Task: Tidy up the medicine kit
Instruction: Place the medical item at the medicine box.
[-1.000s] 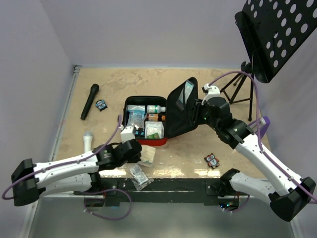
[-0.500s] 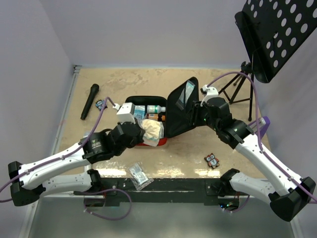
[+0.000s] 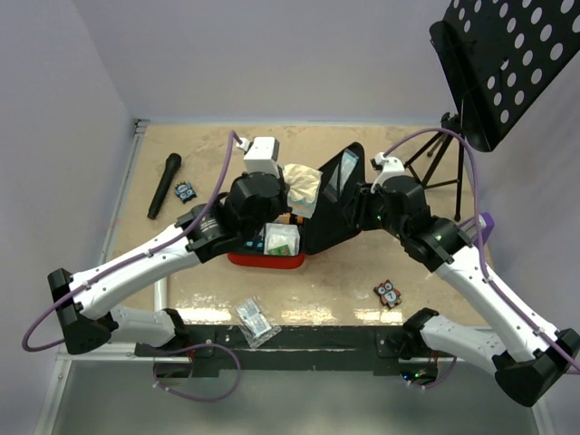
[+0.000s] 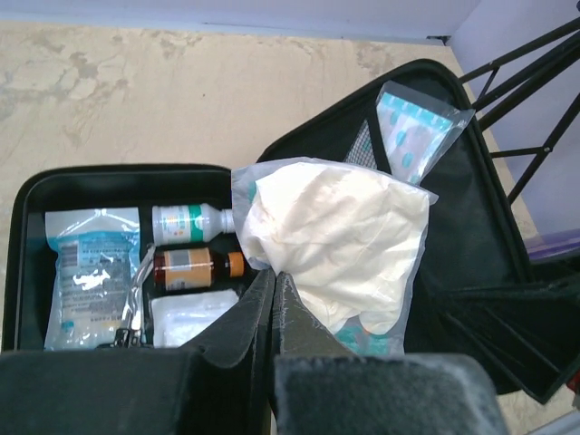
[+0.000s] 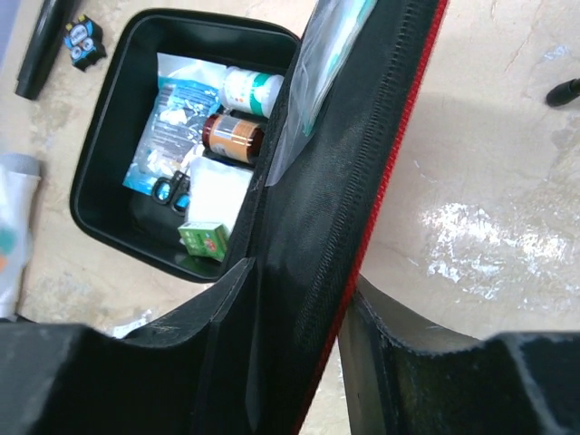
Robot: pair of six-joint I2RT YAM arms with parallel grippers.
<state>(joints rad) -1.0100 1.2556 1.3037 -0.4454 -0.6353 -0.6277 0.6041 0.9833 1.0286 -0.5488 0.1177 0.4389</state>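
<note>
Black jaws of the left gripper [image 4: 275, 290] are pressed fully together, pinching the lower edge of a clear bag of cream gloves [image 4: 335, 227]. The bag hangs in the air above the far right part of the open case, just in front of the raised lid.

Right gripper [image 5: 304, 317]: jaws part-way apart, one on each side of the lid's edge [image 5: 317, 217], black lining against one finger and red outer cloth against the other; the lid is gripped and stands tilted up.

The medicine kit [image 3: 268, 260] lies open at mid-table between the two arms, with its red base toward the near edge. Inside the base are:
- a blue-printed pouch [image 4: 91, 272]
- a white bottle [image 4: 186, 222]
- a brown bottle [image 4: 195, 267]
- a white gauze pack [image 4: 186, 317]
- a green box [image 5: 207, 240]
- scissors [image 5: 168, 188]

A clear pouch [image 4: 412, 131] sits in the lid pocket.

On the tan table [image 3: 408, 263], well apart from the case:
- a black microphone [image 3: 164, 185] at left, with a small blue toy [image 3: 186, 191] just beside it
- a clear packet [image 3: 253, 321] at the near edge
- an owl figure [image 3: 388, 292] at right
</note>
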